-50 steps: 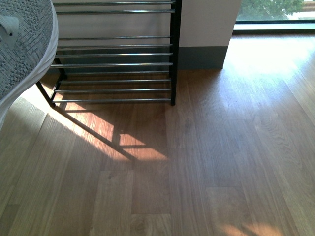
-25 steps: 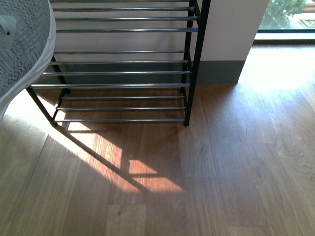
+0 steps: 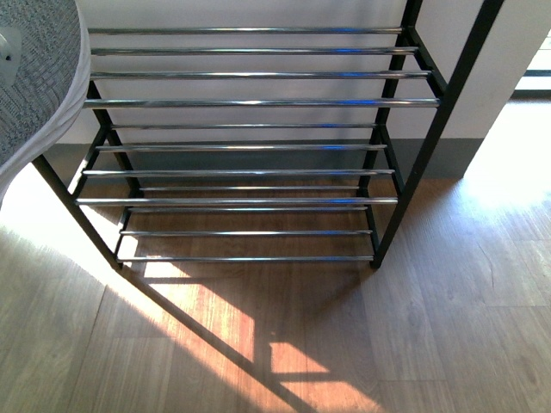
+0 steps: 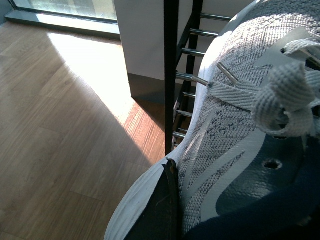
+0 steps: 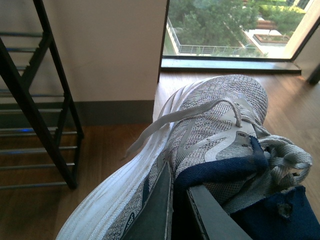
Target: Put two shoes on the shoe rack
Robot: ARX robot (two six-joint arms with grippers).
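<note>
Grey knit sneakers [image 5: 212, 115] are gripped by left end effector [image 4: 172, 202] and right end effector [image 5: 180, 210].

The left gripper [image 4: 169, 169] shows one flat, near-black finger [image 4: 160, 212], thin-edged — the right gripper [image 5: 179, 177] has two matte charcoal fingers [image 5: 159, 210], squarely cut.

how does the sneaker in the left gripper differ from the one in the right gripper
The left-held sneaker is close to the shoe rack, overlapping its bars in the left wrist view; the right-held sneaker is off beside the rack, the window beyond its toe. The left-held sneaker's lace is bunched; the right-held sneaker's lace trails loose over its sole. Both are grey knit with white soles and navy lining.
</note>
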